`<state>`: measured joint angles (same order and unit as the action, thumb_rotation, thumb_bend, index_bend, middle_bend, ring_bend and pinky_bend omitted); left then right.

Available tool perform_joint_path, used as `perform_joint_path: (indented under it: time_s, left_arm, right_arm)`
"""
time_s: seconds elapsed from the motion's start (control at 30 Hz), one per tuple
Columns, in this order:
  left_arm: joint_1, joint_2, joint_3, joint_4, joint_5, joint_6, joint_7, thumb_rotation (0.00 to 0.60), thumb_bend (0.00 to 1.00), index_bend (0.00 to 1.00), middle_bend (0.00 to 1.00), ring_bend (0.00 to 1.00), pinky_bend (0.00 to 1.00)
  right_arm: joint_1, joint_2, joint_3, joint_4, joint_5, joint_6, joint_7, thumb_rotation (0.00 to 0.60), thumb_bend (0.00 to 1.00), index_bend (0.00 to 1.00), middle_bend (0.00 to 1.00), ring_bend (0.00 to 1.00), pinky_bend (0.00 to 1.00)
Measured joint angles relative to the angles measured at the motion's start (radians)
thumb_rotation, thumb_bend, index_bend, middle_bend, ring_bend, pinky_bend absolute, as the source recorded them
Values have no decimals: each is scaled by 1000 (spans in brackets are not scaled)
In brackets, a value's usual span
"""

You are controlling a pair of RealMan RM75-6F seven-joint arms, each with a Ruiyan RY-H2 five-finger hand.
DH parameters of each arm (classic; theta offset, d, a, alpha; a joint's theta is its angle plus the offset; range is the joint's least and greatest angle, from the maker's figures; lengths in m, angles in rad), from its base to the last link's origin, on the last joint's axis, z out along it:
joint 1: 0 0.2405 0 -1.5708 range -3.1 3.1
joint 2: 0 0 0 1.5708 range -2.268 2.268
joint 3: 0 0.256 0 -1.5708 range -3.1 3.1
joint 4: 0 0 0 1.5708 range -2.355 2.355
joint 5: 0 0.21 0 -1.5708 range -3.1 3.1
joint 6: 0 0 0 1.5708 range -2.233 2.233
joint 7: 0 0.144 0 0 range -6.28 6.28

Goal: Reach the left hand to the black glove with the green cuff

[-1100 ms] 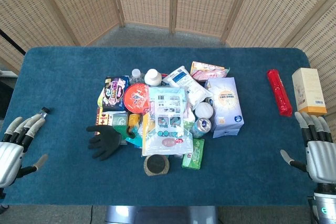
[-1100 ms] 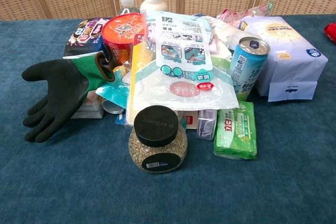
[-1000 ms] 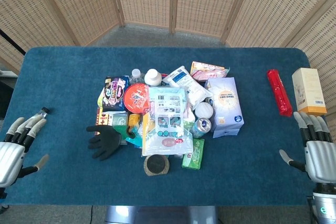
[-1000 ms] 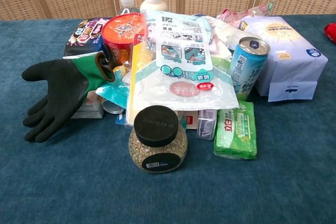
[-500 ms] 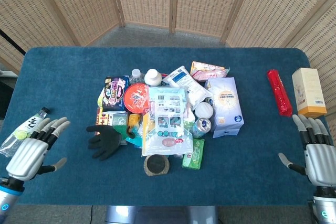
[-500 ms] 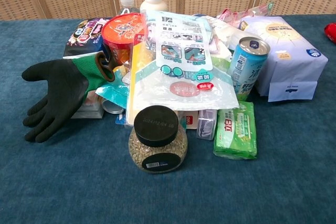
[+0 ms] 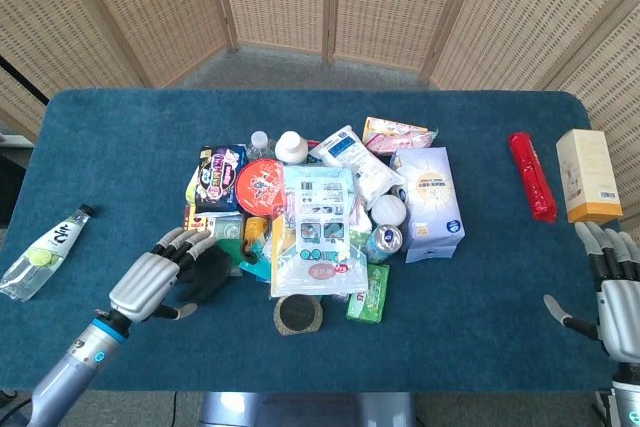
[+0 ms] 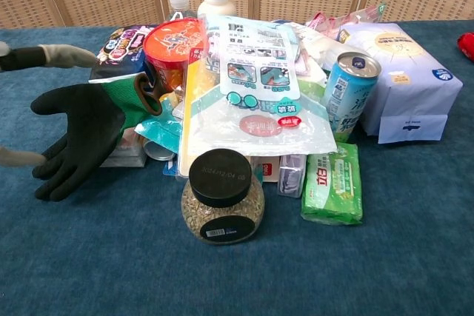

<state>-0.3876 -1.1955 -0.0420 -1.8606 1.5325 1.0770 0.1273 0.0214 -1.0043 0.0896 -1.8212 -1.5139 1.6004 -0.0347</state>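
The black glove (image 8: 80, 137) with the green cuff (image 8: 129, 98) lies palm up at the left edge of the pile, its fingers pointing toward the table's near left. In the head view my left hand (image 7: 160, 273) hovers over the glove (image 7: 210, 275) with fingers apart, covering part of it. The chest view shows only two fingertips (image 8: 68, 55) coming in from the left, one above the glove and one beside it. My right hand (image 7: 614, 287) stays open at the table's near right corner, far from the pile.
The pile holds a red noodle cup (image 7: 260, 185), a large printed pouch (image 7: 317, 229), a black-lidded jar (image 8: 221, 196), a can (image 8: 348, 94), a green packet (image 8: 332, 185) and a white box (image 7: 430, 202). A lime drink bottle (image 7: 45, 251) lies at far left. A red tube (image 7: 531, 175) and carton (image 7: 588, 174) sit at far right.
My left hand has moved right from the table's near left edge to over the glove, uncovering the lime bottle. The right hand has drifted slightly toward the near edge.
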Motion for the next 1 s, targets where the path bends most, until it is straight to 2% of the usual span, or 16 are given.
perform_joint_path:
  time_s: [0.17, 0.33, 0.4, 0.47, 0.5, 0.57, 0.63, 0.7, 0.73, 0.8, 1.0]
  left_arm:
    - [-33, -87, -20, 51, -67, -24, 94, 600, 229, 0, 0, 0, 0]
    - [-60, -140, -27, 112, -113, -54, 121, 600, 231, 0, 0, 5, 0]
    - [-69, -163, -27, 144, -120, -59, 129, 600, 232, 22, 0, 45, 0]
    - [-79, -192, -27, 183, -120, -62, 132, 600, 244, 111, 13, 146, 62]
    - [-83, -207, -27, 201, -117, -61, 133, 600, 267, 205, 58, 249, 161]
    - [-88, -241, -29, 242, -96, -43, 132, 600, 336, 407, 255, 507, 408]
    - [-89, -264, -31, 274, -69, -10, 123, 600, 417, 577, 552, 760, 622]
    - [-90, -289, -34, 307, -40, 37, 104, 600, 453, 651, 719, 873, 716]
    - [-91, -298, -35, 323, -29, 52, 93, 600, 462, 678, 789, 918, 764]
    - [-92, -309, -36, 353, -12, 69, 61, 600, 464, 707, 837, 954, 808]
    - [-81, -286, -59, 327, 8, 143, -66, 600, 464, 713, 862, 986, 852]
  right_arm:
    - [-20, 11, -1, 12, 4, 21, 38, 564, 221, 0, 64, 0, 0]
    - [-37, 17, 2, 19, 11, 43, 59, 564, 220, 0, 65, 0, 0]
    - [-41, 18, 3, 21, 12, 46, 71, 563, 220, 0, 65, 0, 0]
    - [-43, 19, 3, 24, 15, 45, 84, 564, 219, 0, 64, 0, 0]
    - [-45, 19, 3, 25, 15, 45, 87, 562, 220, 0, 64, 0, 0]
    - [-48, 19, 1, 26, 11, 48, 90, 558, 221, 0, 66, 0, 0]
    - [-53, 20, 0, 26, 8, 52, 101, 560, 221, 0, 69, 0, 0]
    - [-58, 23, 0, 24, 8, 58, 107, 562, 221, 0, 70, 0, 0]
    - [-60, 24, 1, 23, 8, 62, 109, 562, 221, 0, 70, 0, 0]
    - [-63, 25, 3, 22, 5, 71, 112, 564, 220, 0, 71, 0, 0]
    - [-62, 22, 4, 20, 5, 60, 110, 566, 219, 0, 74, 0, 0]
